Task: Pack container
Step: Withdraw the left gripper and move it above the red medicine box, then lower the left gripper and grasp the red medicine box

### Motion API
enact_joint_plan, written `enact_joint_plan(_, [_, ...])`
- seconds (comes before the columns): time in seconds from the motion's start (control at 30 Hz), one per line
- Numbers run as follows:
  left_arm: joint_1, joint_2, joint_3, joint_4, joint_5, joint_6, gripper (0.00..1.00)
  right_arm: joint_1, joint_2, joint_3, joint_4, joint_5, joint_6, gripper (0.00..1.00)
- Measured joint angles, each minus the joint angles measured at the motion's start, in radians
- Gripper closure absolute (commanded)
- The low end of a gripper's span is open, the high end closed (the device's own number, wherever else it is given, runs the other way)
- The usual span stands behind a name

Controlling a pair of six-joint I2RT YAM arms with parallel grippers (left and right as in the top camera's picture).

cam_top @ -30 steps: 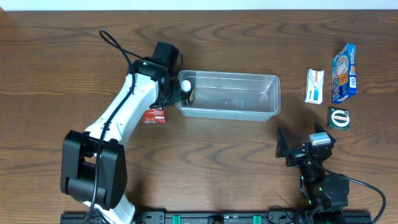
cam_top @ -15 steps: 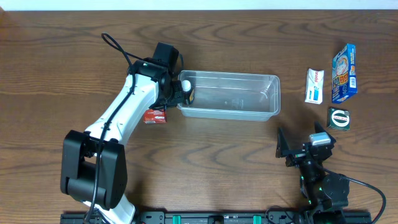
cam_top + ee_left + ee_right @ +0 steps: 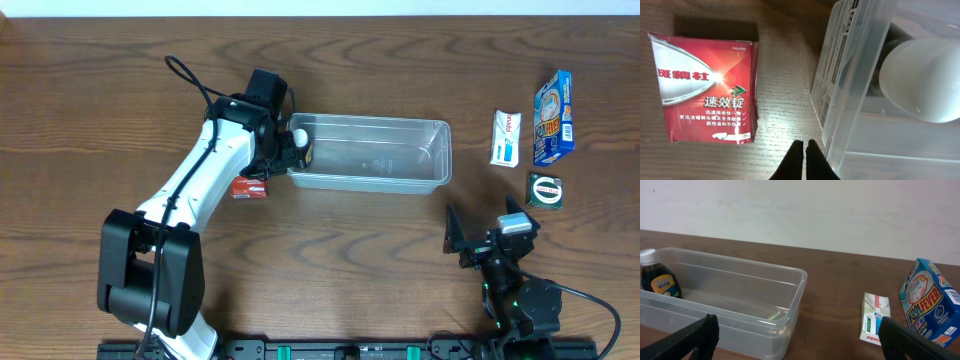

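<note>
Container (image 3: 390, 160) is found at upper centre of the overhead view. Left gripper (image 3: 804, 147), clenched on nothing, is placed between its left wall and the red box (image 3: 705, 90); either may be shoved. Right gripper (image 3: 487, 240), lower right, is held released.

Clear glossy plastic container (image 3: 370, 186); matt brown wood-grain table (image 3: 330, 270); red box (image 3: 705, 87) glossy printed cardboard, creased edges.
</note>
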Motion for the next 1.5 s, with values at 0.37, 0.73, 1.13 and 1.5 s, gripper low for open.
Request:
enact_joint_plan(0.37, [0.000, 0.000, 0.000, -0.004, 0.021, 0.001, 0.94, 0.000, 0.000, 0.000, 0.000, 0.000, 0.000, 0.01])
enact_joint_plan(0.73, [0.003, 0.000, 0.000, 0.001, -0.045, 0.005, 0.93, 0.000, 0.000, 0.000, 0.000, 0.000, 0.000, 0.01])
enact_joint_plan(1.13, [0.018, 0.000, 0.000, 0.025, -0.211, 0.034, 0.20, 0.000, 0.000, 0.000, 0.000, 0.000, 0.000, 0.01])
enact_joint_plan(1.5, [0.023, 0.000, 0.000, 0.036, -0.250, 0.080, 0.02, 0.000, 0.000, 0.000, 0.000, 0.000, 0.000, 0.01])
